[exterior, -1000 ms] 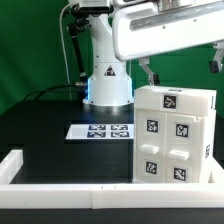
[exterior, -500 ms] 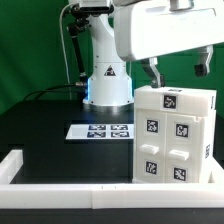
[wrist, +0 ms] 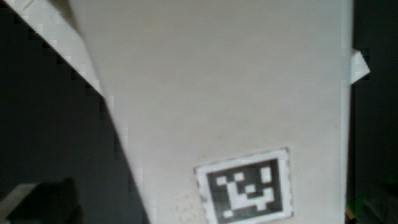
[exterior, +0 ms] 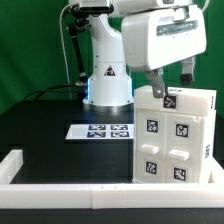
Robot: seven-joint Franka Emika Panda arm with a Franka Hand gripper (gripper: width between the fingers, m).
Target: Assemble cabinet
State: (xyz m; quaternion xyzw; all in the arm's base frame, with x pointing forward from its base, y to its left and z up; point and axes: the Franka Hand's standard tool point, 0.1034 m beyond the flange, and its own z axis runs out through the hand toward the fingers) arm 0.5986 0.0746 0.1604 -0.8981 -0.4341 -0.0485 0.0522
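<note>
The white cabinet body (exterior: 175,135) stands at the exterior view's right, its front set with several tagged blocks and a tag on its top (exterior: 170,99). My gripper (exterior: 171,82) hangs just above the cabinet's top, near its front edge. Its two dark fingers (exterior: 156,87) are spread wide with nothing between them. The wrist view looks straight down on the cabinet's flat white top (wrist: 214,100) and its tag (wrist: 246,187). The fingertips do not show clearly there.
The marker board (exterior: 100,131) lies flat on the black table, left of the cabinet. The robot's white base (exterior: 107,85) stands behind it. A low white rim (exterior: 60,190) runs along the table's front and left.
The gripper has turned about its wrist and come down toward the cabinet's top. Its fingers now hang just over the top edge. The cabinet has not moved.
</note>
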